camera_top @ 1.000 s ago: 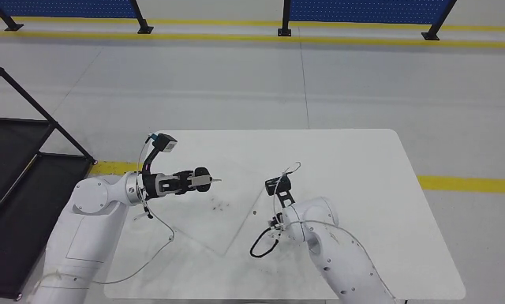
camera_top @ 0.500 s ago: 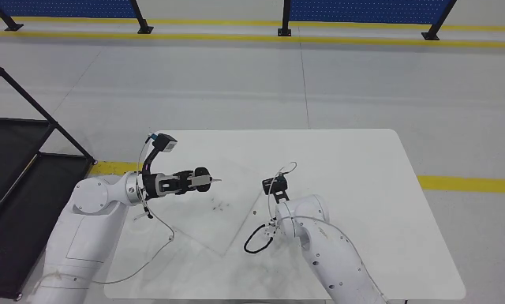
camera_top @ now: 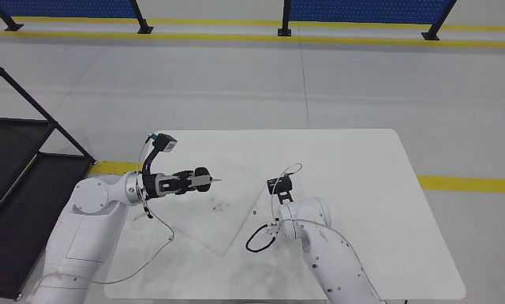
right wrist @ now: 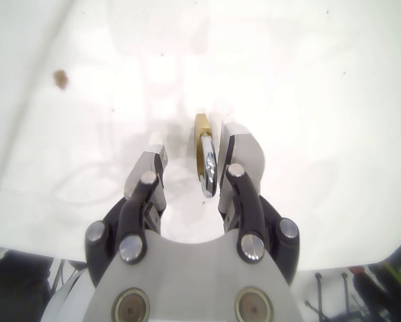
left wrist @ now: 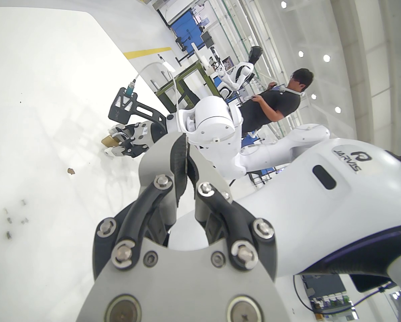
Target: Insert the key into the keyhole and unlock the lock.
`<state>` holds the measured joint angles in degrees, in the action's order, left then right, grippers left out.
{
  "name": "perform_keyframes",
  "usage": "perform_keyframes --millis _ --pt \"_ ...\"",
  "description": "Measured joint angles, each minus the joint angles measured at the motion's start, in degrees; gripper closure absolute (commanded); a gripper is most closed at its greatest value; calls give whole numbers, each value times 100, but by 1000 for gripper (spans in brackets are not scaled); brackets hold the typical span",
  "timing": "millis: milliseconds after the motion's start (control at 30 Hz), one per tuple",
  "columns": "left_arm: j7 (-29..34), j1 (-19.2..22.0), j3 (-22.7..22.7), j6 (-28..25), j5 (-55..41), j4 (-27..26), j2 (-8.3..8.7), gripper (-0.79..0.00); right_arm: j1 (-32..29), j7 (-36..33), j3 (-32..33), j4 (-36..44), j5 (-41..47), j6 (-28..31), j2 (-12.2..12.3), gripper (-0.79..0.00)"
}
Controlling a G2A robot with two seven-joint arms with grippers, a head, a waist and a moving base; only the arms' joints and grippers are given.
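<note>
Judging by how things lie, the task is at an early stage, with neither the insertion nor the unlocking done. The lock [right wrist: 202, 130], a small brass body with a chrome shackle, stands on edge on the white worktop [camera_top: 355, 170], its shackle pointing back toward the right wrist. The right tool [right wrist: 195, 139] is partly open and closing around the lock. One finger sits just beside the lock's brass side and the other is clearly apart from it, so the lock is bracketed but not yet gripped. Well apart from the lock, on the left arm's side, the left tool [camera_top: 203, 180] is clenched, its pads pressed together in the left wrist view. In the top view a thin pale sliver pokes out of its tip toward the lock. That is most likely the key [camera_top: 215, 180], though its blade is too small to make out. The keyhole cannot be seen, so it is unclear which face of the lock carries it. By this reading, the right tool has yet to close on the lock to steady it. The key must then be brought across to the keyhole, lined up, pushed in and turned until the shackle springs free.
</note>
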<state>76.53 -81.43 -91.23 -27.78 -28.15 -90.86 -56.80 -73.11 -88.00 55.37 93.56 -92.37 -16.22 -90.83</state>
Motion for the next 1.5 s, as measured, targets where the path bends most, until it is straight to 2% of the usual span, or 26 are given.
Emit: perform_keyframes --millis 233,267,300,633,767,867,1067,1233,1400,1500 --pt "0 0 0 0 0 0 0 0 -72 0 66 25 -120 88 -47 -120" --pt "0 0 0 0 0 0 0 0 -82 0 71 22 -135 107 -55 -40" --pt "0 0 0 0 0 0 0 0 -95 0 76 16 -155 131 -66 0" --pt "0 0 0 0 0 0 0 0 -191 0 141 31 -269 303 -178 0" --pt "0 0 0 0 0 0 0 0 -266 0 388 414 61 329 -201 0" --pt "0 0 0 0 0 0 0 0 -392 0 761 894 627 389 -171 0" --pt "0 0 0 0 0 0 0 0 -621 0 1839 1439 2590 400 -53 0" --pt "0 0 0 0 0 0 0 0 -780 232 2721 1355 4524 433 4 0" --pt "0 0 0 0 0 0 0 0 -885 685 3141 892 6147 613 23 0" --pt "0 0 0 0 0 0 0 0 -860 628 3148 801 6356 618 30 0"
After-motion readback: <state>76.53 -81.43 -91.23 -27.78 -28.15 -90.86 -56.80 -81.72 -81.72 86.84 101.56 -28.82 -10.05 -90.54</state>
